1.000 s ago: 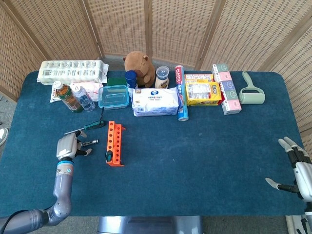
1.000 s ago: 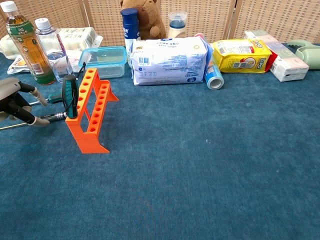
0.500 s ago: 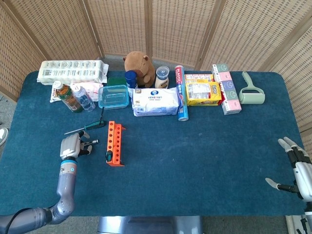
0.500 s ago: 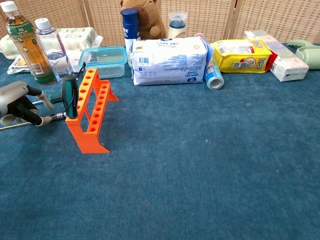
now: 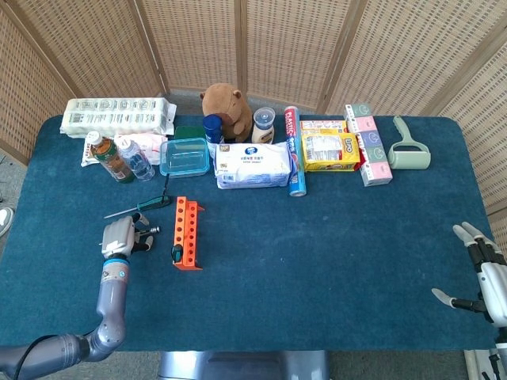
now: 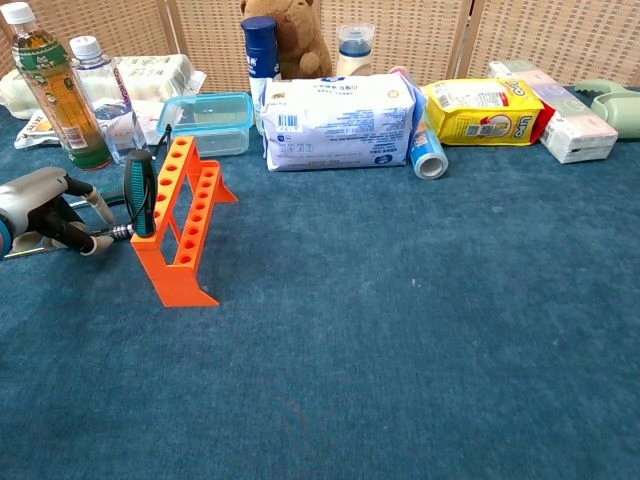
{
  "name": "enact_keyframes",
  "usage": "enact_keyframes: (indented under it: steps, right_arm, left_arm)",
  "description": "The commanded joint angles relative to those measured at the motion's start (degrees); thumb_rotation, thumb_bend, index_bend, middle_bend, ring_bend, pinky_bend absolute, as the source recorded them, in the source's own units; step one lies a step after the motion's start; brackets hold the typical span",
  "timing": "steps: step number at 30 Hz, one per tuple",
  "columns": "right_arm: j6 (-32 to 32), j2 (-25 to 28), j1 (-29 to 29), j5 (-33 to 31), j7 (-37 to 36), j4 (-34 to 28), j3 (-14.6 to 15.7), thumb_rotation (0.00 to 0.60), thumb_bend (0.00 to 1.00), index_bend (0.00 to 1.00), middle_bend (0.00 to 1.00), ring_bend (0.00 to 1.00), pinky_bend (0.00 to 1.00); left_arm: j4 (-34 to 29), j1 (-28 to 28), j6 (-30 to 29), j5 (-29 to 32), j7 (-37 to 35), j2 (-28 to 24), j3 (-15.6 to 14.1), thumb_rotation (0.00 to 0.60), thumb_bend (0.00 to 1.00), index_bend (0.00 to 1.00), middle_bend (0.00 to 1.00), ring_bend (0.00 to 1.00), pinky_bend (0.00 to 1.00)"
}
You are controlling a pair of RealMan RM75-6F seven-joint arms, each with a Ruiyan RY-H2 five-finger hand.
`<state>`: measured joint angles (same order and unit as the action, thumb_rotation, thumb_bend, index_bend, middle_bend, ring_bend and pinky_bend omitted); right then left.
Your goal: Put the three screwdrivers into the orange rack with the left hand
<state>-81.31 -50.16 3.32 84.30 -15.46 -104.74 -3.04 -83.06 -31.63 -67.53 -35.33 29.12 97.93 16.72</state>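
Note:
The orange rack stands left of centre on the blue table. One black-and-teal screwdriver stands upright in its near end. A second screwdriver lies just left of the rack, handle toward it. My left hand is over its handle, fingers apart on either side and not closed on it. A third, green-handled screwdriver lies behind the hand. My right hand is held open at the table's right edge.
Two bottles, a clear lidded box and an egg carton stand behind the rack. A wipes pack, a plush toy, snack packs and a lint roller line the back.
My left hand has slid right, toward the rack, over the lying screwdriver's handle. The screwdrivers, the rack and the right hand have not moved.

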Motion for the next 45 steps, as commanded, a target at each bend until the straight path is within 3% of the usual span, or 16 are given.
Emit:
enact_keyframes:
  steps: [1, 29, 45]
  right_arm:
    - [0.0, 0.0, 0.0, -0.1, -0.1, 0.0, -0.1, 0.600, 0.00, 0.00, 0.04, 0.00, 0.00]
    - [0.0, 0.5, -0.1, -0.2, -1.3, 0.4, -0.2, 0.600, 0.00, 0.00, 0.04, 0.00, 0.00]
    - [0.0, 1.0, -0.2, -0.2, -2.8, 0.7, -0.2, 0.600, 0.00, 0.00, 0.04, 0.00, 0.00]
  left_arm:
    - [0.5, -0.3, 0.2, 0.1, 0.4, 0.5, -0.3, 0.600, 0.34, 0.39, 0.89, 0.79, 0.89]
    - [0.9, -0.9, -0.9, 1.0, 2.5, 1.7, -0.5, 0.600, 0.36, 0.49, 0.89, 0.79, 0.89]
    - [-3.0, -0.4, -3.3, 0.2, 3.8, 0.3, -0.9, 0.600, 0.45, 0.58, 0.89, 0.79, 0.89]
